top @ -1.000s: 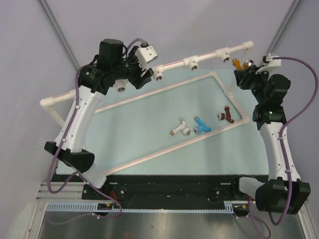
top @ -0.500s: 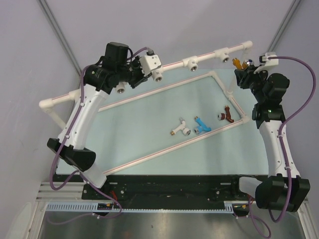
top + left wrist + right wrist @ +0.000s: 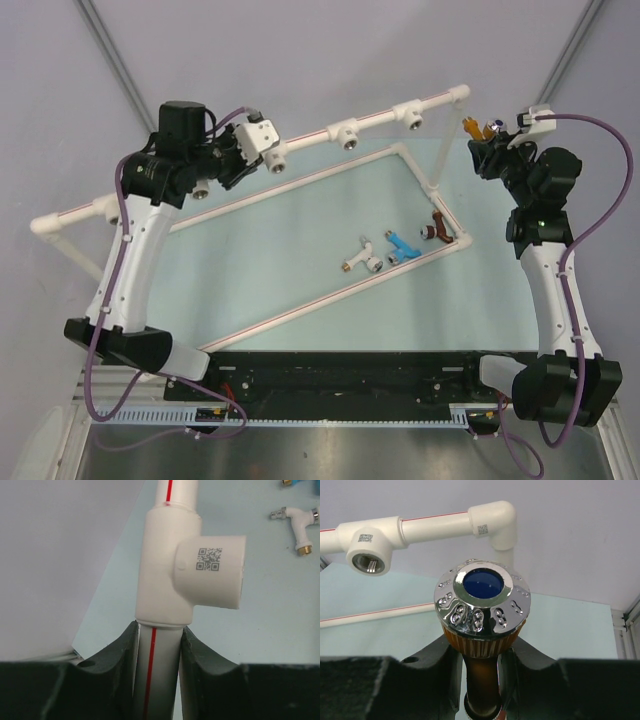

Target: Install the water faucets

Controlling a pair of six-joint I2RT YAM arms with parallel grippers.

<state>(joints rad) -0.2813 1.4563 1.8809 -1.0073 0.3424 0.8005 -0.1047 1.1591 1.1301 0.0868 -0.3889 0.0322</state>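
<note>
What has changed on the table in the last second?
The left end effector, shut on the pipe frame, dragged the whole frame to the left. The dark red-brown faucet shifted left along with the frame's right corner. The right end effector stayed put, shut on the orange faucet. The white faucet and the blue faucet lie where they were.

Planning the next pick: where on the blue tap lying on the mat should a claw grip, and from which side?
Probably the blue tap by its middle body, from straight above: it lies flat, and the white tap and frame pipe crowd its sides.
</note>
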